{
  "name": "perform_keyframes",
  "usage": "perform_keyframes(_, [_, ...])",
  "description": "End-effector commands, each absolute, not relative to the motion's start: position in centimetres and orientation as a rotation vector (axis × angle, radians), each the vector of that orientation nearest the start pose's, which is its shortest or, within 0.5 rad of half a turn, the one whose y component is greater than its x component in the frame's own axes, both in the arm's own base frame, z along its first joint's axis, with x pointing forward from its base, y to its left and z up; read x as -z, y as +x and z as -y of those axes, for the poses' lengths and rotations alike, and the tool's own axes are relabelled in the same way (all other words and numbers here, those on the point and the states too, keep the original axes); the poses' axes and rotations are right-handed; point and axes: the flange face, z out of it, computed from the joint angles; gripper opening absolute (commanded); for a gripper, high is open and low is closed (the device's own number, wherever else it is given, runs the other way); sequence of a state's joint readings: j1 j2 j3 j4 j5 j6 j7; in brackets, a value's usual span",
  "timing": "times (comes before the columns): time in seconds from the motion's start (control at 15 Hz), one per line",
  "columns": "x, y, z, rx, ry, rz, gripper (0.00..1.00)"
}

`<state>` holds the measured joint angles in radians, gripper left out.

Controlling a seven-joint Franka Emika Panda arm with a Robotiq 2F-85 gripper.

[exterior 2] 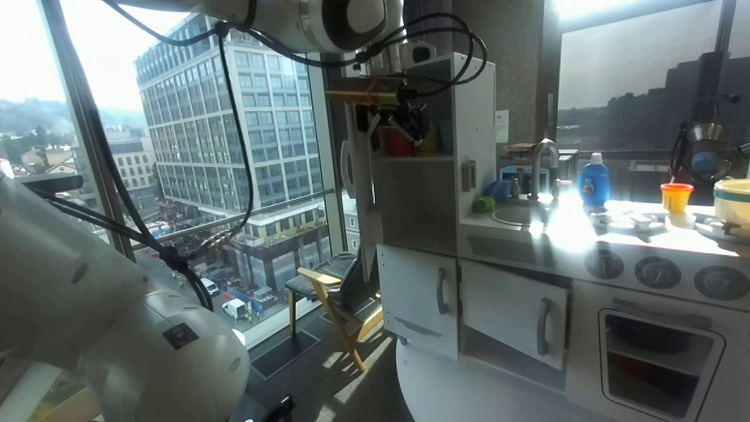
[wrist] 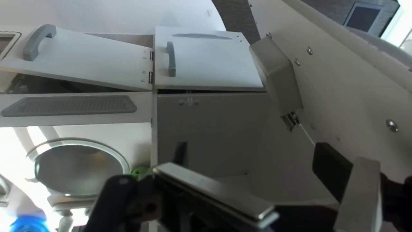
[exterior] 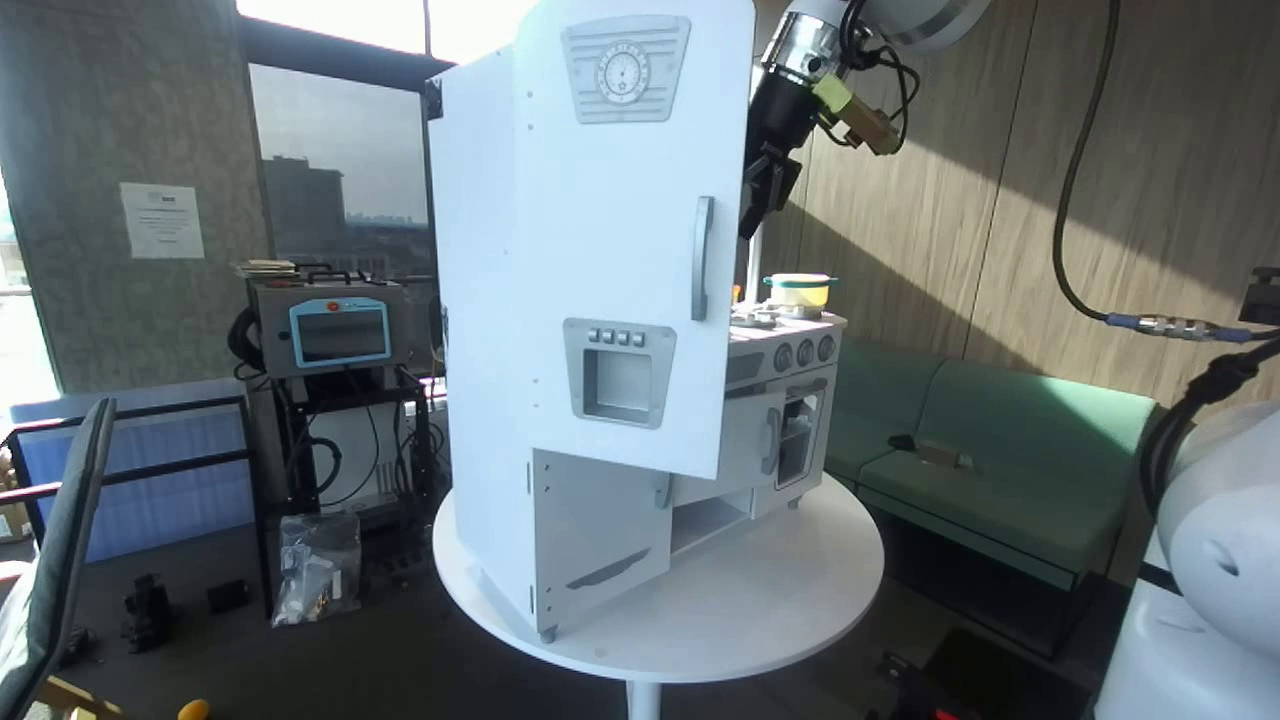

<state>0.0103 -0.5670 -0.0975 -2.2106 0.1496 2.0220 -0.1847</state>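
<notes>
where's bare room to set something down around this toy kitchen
Bare: the round table, between the toy kitchen and the rim; the fridge compartment above the lower door and below the shelf. Crowded: that shelf, with containers behind the gripper; the countertop, with blue bottle, orange cup and pot.

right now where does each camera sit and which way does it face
An exterior view: out from the toy fridge, facing its upper door from outside; Franka arm at right, jaws partly behind the door.
An exterior view: close by the arm, facing the toy kitchen from the front; arm at left and top, jaws too.
Wrist view: behind the jaws, looking down at the toy fridge and sink; parted jaws show.
Both exterior views share the teal-rimmed pot.
</notes>
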Motion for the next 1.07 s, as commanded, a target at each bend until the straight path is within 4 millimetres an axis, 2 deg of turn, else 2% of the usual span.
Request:
perform_keyframes(0.0, [-63.2,39.6,0.2,0.544,-2.904,0.265,1.00])
perform_keyframes(0.27, [-62.6,38.4,-2.3,0.408,-2.919,0.353,1.00])
perform_keyframes(0.4, [-62.3,38.7,-2.8,0.469,-2.926,0.367,1.00])
perform_keyframes(0.53, [-61.6,39.9,-2.4,0.503,-2.944,0.305,1.00])
perform_keyframes(0.87, [-58.2,41.2,0.7,0.573,-2.986,0.265,1.00])
perform_keyframes(1.0, [-58.0,41.1,0.2,0.522,-2.984,0.266,1.00])
